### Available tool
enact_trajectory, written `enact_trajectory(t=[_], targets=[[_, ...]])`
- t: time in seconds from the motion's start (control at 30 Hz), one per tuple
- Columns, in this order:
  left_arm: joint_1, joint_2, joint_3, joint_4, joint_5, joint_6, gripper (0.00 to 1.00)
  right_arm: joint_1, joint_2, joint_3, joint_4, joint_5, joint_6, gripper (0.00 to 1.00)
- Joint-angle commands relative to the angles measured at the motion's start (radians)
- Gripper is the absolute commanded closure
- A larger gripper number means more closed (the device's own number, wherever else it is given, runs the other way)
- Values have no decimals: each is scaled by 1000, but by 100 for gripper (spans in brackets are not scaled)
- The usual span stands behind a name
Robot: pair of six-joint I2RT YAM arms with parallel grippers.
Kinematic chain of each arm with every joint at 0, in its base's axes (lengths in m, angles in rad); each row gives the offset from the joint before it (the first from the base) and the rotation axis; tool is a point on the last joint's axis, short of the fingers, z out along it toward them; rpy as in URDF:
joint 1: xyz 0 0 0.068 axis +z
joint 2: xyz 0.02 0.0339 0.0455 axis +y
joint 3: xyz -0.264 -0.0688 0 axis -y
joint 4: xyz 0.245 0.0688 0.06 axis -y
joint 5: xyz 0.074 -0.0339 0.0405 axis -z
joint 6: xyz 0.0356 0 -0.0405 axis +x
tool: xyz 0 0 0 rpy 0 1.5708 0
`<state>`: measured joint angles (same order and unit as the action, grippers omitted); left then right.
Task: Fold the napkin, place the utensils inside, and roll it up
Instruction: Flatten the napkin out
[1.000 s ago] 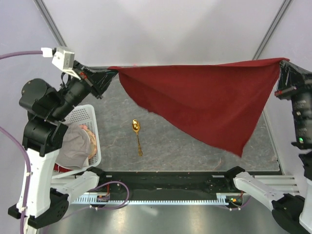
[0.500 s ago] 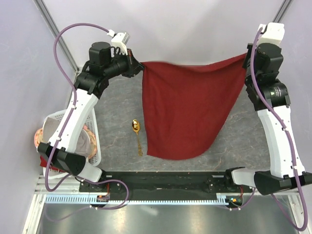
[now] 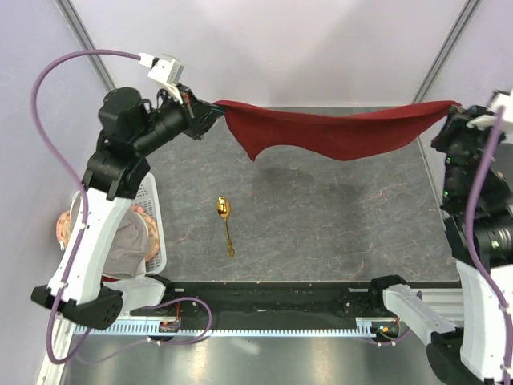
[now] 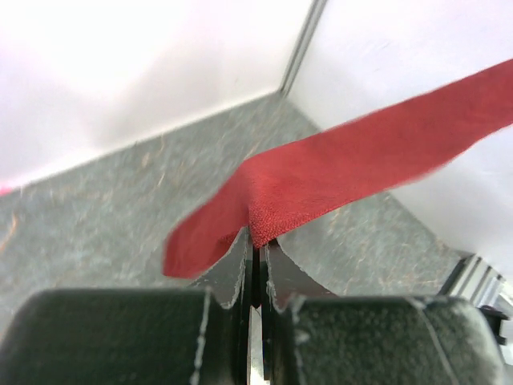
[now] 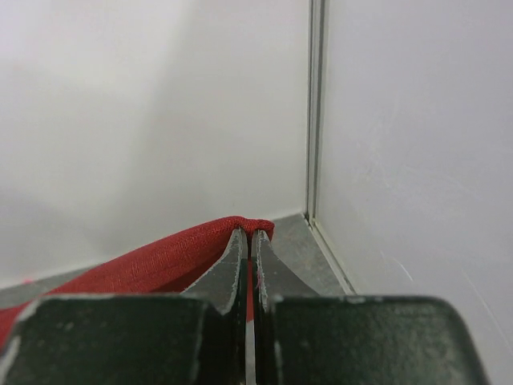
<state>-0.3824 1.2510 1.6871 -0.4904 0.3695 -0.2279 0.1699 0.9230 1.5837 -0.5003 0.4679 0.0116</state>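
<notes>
Here, in the top view, we see the napkin point(image 3: 337, 135) held in the air across the upper part of the frame. It forms a long maroon band sagging a little in the middle, with a loose flap hanging near its left end. The left gripper point(image 3: 210, 114) has one end of it at the upper left and the right gripper point(image 3: 451, 116) has the other at the upper right. From this height we cannot make out how either pair of jaws stands.

The wrist views settle that. In the left wrist view the two dark fingers point(image 4: 228, 273) are pressed together at the bottom centre of the frame, with a corner of the cloth pinched between their tips. From there the napkin point(image 4: 361, 160) runs away toward the upper right, blurred at its far end. In the right wrist view the fingers point(image 5: 228, 269) are likewise clamped on a folded red edge at the centre of the frame, and the cloth trails off to the lower left. Neither wrist view shows the other arm.

Only the top view shows the spoon point(image 3: 225, 218). It lies flat on the grey table point(image 3: 345, 224) in the lower left of the frame, bowl toward the top and handle toward the bottom, well apart from the napkin. That view alone also shows a white basket point(image 3: 152, 200) at the left edge, holding a grey cloth point(image 3: 124, 241).
</notes>
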Motion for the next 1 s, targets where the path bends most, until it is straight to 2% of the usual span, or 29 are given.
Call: enact_trajectory(t=[0.0,0.17,0.27,0.3,0.4,0.53,0.63,0.77,0.8,0.83,0.87,0.9,0.93,0.97], targets=[[-26,-73,-6,49,26,6,98,-3,-45,51,-10,-44,30,100],[-49,-88,26,42,52,-50,98,-3,-21,137,-49,-95,57,100],[-50,-32,55,50,72,-76,98,-1,89,195,-87,-52,53,100],[-50,-7,68,50,69,-74,98,-1,171,212,-95,-43,50,100],[-30,169,150,15,60,-54,98,-38,331,255,-99,-28,47,100],[59,494,317,-23,108,-79,98,-167,519,300,-77,-179,108,100],[102,652,443,-30,129,-71,98,-233,695,340,-29,-267,120,100],[151,1001,669,-88,160,-76,97,-274,983,514,16,-314,122,100],[158,1046,739,-89,164,-88,73,-280,1114,560,17,-346,113,98],[169,1086,770,-88,187,-88,56,-286,1181,661,17,-376,105,69],[169,1152,796,-86,192,-85,42,-296,1296,712,-7,-453,91,49],[168,1169,819,-83,193,-71,23,-300,1342,761,-30,-465,96,33],[163,1176,818,-79,184,-62,17,-302,1373,815,-49,-501,97,17],[160,1168,810,-74,178,-47,13,-303,1384,805,-53,-527,97,11]])
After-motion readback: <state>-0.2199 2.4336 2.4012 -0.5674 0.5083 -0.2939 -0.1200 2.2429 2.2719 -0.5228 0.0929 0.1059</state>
